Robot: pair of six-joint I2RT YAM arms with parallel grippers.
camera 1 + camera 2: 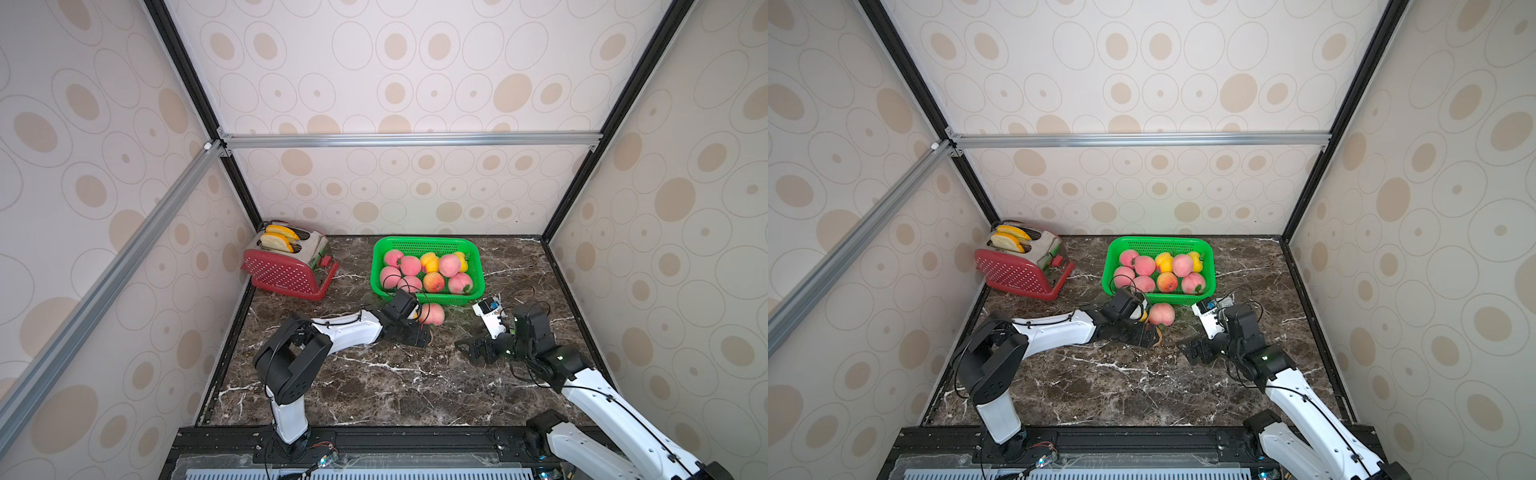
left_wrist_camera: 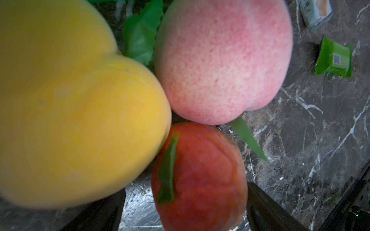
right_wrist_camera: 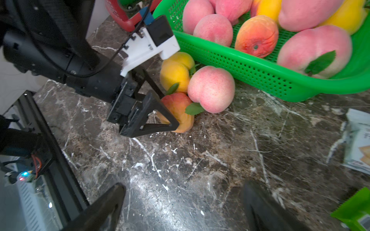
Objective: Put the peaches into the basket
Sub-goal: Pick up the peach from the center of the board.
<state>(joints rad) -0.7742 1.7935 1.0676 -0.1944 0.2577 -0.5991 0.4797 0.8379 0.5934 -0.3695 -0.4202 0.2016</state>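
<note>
The green basket (image 1: 428, 243) (image 1: 1158, 242) stands at the back of the marble table with several pink, yellow and orange-red peaches in it. Three peaches lie together just in front of its near wall (image 3: 250, 66): a yellow one (image 3: 176, 70) (image 2: 70, 110), a pink one (image 3: 211, 88) (image 1: 432, 312) (image 2: 220, 60) and an orange-red one (image 3: 180, 112) (image 2: 200, 176). My left gripper (image 3: 170, 109) (image 2: 184, 210) is low on the table, open, its fingers either side of the orange-red peach with a gap at one side. My right gripper (image 3: 184, 208) (image 1: 469, 349) hovers open and empty to the right.
A red-and-silver toaster (image 1: 291, 266) with bread slices stands at the back left. A green snack packet (image 2: 334, 58) (image 3: 352, 212) and a pale packet (image 3: 358, 140) lie on the table near the right arm. Patterned walls close in three sides.
</note>
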